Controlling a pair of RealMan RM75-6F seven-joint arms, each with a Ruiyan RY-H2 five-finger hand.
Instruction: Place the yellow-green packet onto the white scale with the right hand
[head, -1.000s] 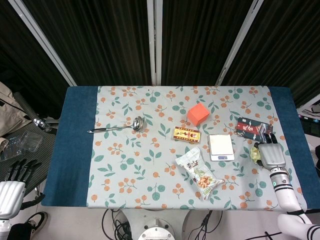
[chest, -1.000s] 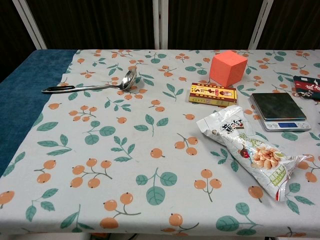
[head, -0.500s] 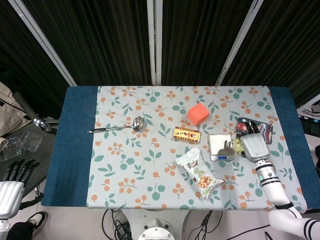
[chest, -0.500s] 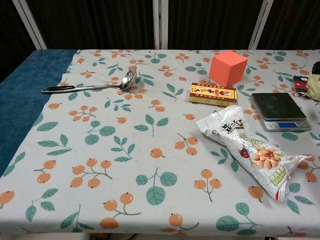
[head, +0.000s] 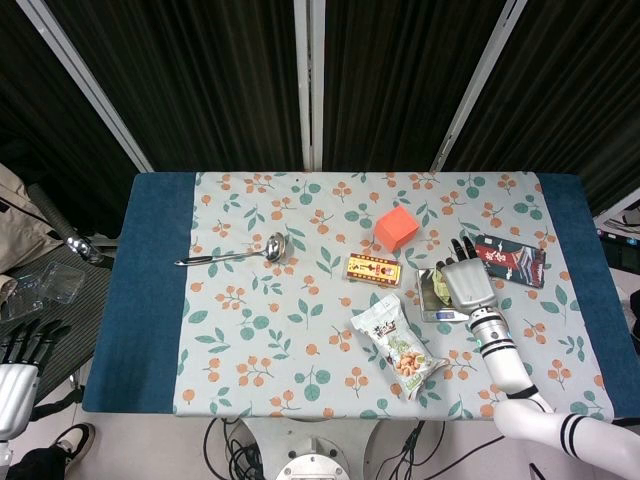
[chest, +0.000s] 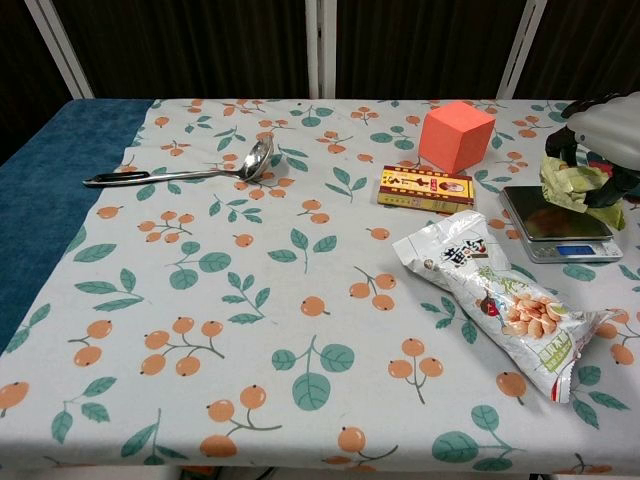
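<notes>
So the right hand (head: 467, 284) had moved in from the bench's right edge, where it sat a second ago, to directly over the white scale (chest: 556, 222). It held the yellow-green packet (chest: 572, 184), fingers curled around it; in the chest view the packet hung just above the scale's dark platform, not clearly touching it. In the head view the hand covered most of the scale, with a sliver of the packet showing at its left side. Transport looked basically done; what remained was lowering and letting go, by my read. Risk: the packet is crumpled and light, so it could cling to the fingers or slide off the platform edge. Left hand (head: 18, 375) was low at the frame's left, off the bench (head: 150, 300), fingers spread, holding nothing. Snack bag (chest: 500, 300) lay just in front of the scale, untouched.
</notes>
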